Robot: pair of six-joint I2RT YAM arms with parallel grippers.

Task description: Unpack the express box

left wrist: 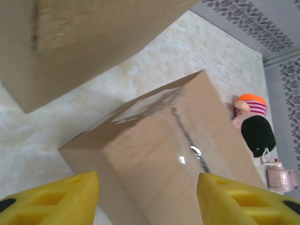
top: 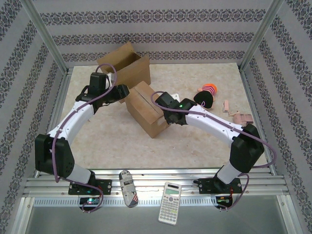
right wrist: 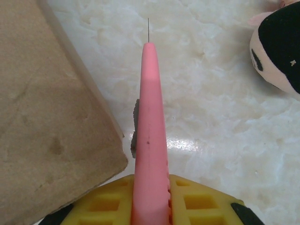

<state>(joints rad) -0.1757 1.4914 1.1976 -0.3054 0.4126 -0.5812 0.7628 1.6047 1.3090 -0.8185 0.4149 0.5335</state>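
Observation:
The express box point(top: 146, 108) is a closed brown carton with a taped seam, lying mid-table. My left gripper point(top: 124, 91) hovers just off its far-left corner. In the left wrist view that gripper point(left wrist: 147, 182) is open, its yellow fingers point(left wrist: 70, 197) spread apart over the box point(left wrist: 178, 154) with nothing between them. My right gripper point(top: 162, 99) sits at the box's right side. It is shut point(right wrist: 151, 190) on a pink cutter point(right wrist: 149, 117) whose thin blade tip points away over the table, beside the box edge point(right wrist: 47, 117).
A second brown carton point(top: 126, 66) stands open at the back left. A plush toy point(top: 205, 95) in black with an orange striped cap and a small pink item point(top: 239, 114) lie to the right. A calculator point(top: 170, 202) and a patterned case point(top: 128, 187) rest on the near rail.

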